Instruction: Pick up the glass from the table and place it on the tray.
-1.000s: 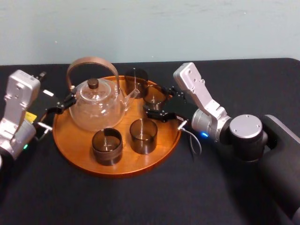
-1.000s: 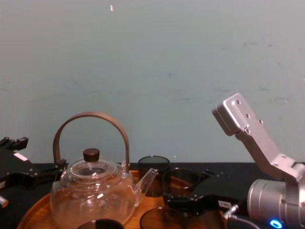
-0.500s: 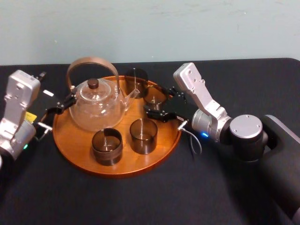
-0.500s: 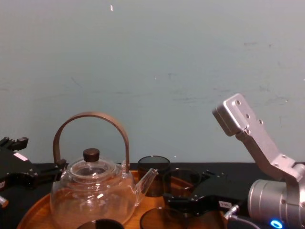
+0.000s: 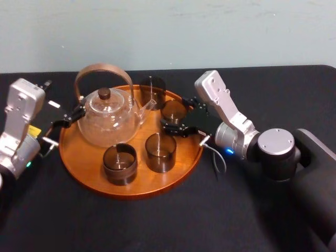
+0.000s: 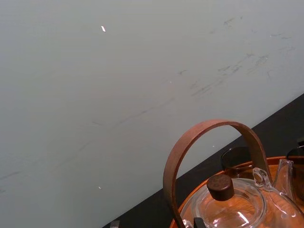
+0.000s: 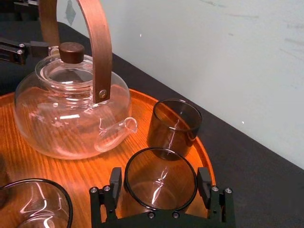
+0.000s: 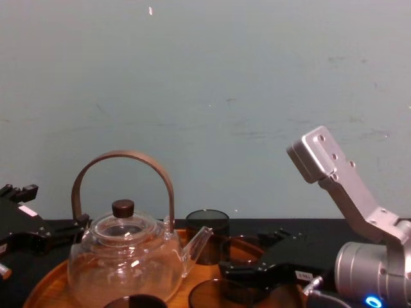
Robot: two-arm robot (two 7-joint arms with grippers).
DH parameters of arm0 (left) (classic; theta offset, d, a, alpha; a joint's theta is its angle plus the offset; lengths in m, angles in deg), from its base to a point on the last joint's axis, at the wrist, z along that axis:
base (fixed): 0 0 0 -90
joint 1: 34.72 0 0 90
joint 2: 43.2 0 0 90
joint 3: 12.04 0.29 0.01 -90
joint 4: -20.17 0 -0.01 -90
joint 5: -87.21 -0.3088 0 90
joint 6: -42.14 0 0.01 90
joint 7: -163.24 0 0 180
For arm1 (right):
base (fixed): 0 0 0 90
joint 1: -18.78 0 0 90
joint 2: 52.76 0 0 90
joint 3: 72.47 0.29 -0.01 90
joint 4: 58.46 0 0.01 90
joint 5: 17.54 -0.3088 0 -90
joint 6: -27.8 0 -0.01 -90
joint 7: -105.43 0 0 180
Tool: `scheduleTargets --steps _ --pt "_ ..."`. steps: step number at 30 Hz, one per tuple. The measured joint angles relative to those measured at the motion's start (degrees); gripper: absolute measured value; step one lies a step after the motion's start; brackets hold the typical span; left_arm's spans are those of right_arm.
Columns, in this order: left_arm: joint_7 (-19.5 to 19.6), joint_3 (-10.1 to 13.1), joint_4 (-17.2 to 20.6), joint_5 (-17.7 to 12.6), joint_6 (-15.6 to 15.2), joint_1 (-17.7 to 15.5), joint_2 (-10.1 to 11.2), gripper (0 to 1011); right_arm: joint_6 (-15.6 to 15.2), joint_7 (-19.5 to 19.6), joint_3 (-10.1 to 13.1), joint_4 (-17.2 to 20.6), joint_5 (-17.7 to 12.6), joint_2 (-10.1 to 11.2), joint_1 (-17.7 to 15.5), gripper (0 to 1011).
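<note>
glass (image 5: 174,110) is lower now than a moment ago. in the chest view it has come down, and it looks like it sits on the tray (image 5: 105,184). it is near the tray's right edge, close to the spout of the teapot (image 5: 105,123). the right gripper (image 7: 160,185) reaches in over that edge. its fingers (image 7: 115,183) are open on both sides of the glass, so it is not grasping it and has let go. three other glasses (image 5: 160,152) stand on the tray too. the left gripper (image 5: 65,121) waits by the tray's left edge. the putting-down looks almost done. i think what is left is to back away without bumping the teapot.
</note>
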Motion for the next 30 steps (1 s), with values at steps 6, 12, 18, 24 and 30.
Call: scheduleTargets --steps 6,12,18,24,30 --pt "0.0 0.0 0.0 0.0 0.0 0.0 0.0 1009 -1.2 -0.6 0.1 0.5 -0.4 0.3 -0.2 1002" --pt "0.0 0.0 0.0 0.0 0.0 0.0 0.0 1010 -3.4 -0.7 0.1 2.2 -0.6 1.2 -1.1 1002" --pt "0.0 0.0 0.0 0.0 0.0 0.0 0.0 1009 -4.7 -0.7 0.3 4.4 -0.6 2.4 -2.6 1002" --pt "0.0 0.0 0.0 0.0 0.0 0.0 0.0 1010 -5.4 -0.4 0.6 6.2 -0.6 3.6 -4.0 1002" --pt "0.0 0.0 0.0 0.0 0.0 0.0 0.0 1009 -6.0 0.0 1.7 10.1 -1.1 5.6 -6.6 1002"
